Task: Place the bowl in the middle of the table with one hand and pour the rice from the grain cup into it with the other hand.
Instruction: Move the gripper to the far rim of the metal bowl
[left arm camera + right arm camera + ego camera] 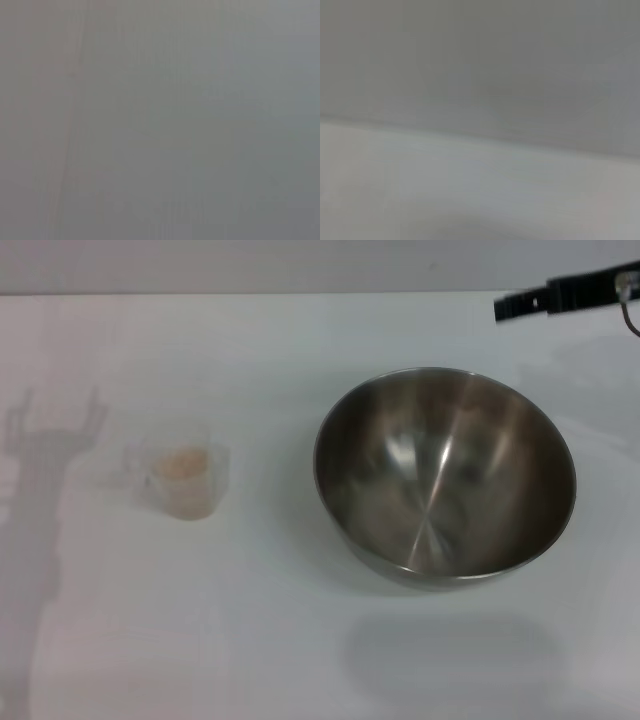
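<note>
White table point(300, 640) fills the head view, smooth and plain, with a grey wall band across the far edge at twelve o'clock. At about three o'clock from centre sits the bowl point(445, 478), big, steel and shiny inside, upright on the surface, with streaky reflections running down to its bottom. Nothing can be seen inside it apart from those reflections. Over at nine o'clock stands the cup point(185, 478), clear plastic, small next to the bowl, its handle sticking out toward nine o'clock. Rice point(180, 462) shows through it as a pale beige heap. Cup and bowl are well apart, bare tabletop between them.

Up at the one-to-two o'clock corner a dark piece of the right gripper point(565, 292) pokes in from the frame edge, lying roughly level and pointing toward nine o'clock, beyond the bowl's far rim and not touching it. Only that narrow dark part shows, so I cannot tell whether the pincer is released or clenched. The left gripper does not show in any view; only a faint forked shadow lies on the table at nine to ten o'clock, beside the cup.

Left wrist view gives a flat grey blur, nothing to pick out. Right wrist view shows a grey band above a paler one, with no object readable.
</note>
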